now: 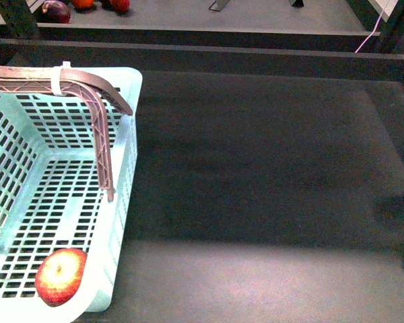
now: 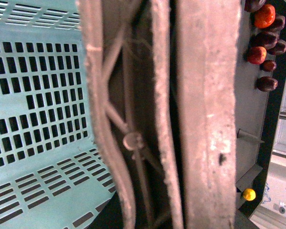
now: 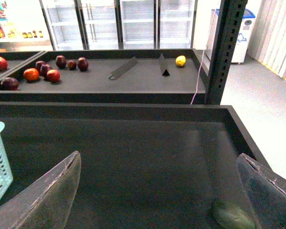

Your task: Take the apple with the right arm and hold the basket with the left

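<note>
I see the apple (image 1: 60, 276) lying in the basket (image 1: 121, 222); my right gripper (image 3: 157, 191) is spread wide and empty, my left gripper's state I cannot tell

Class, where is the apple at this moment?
In the front view, the apple lies inside the basket, on its slotted floor in the near right corner, at lower left.

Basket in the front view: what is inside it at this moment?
The basket holds one red apple, lying on the slotted floor in the near corner. The rest of the visible floor is bare; the basket's left part is out of frame and its handle covers a strip.
</note>
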